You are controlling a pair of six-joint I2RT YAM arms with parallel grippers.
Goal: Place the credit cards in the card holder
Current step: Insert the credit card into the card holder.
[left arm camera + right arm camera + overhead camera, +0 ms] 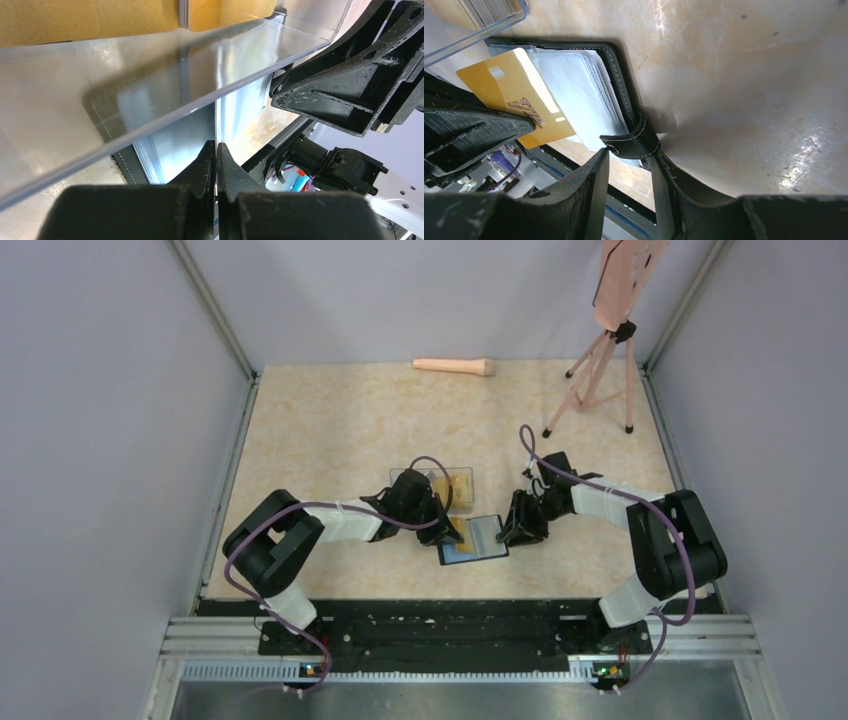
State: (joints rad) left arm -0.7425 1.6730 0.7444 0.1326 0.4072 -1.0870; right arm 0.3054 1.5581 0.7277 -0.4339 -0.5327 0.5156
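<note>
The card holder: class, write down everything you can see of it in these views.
The card holder is a black, leather-like wallet with pale stitching, lying open on the beige table. Translucent blue-grey sleeves fill it. Its clasp tab sits between the right end effector's fingers, which are part open. A yellow card, gripped by the left end effector, overlies the sleeves.

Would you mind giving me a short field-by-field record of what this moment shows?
left tool: shut on a yellow card, held over the card holder
right tool: straddling the clasp tab, not gripping it
card holder: lying open, pockets up
clear box: just beyond the holder, more yellow cards inside
card status: apparently not yet in a pocket
</note>
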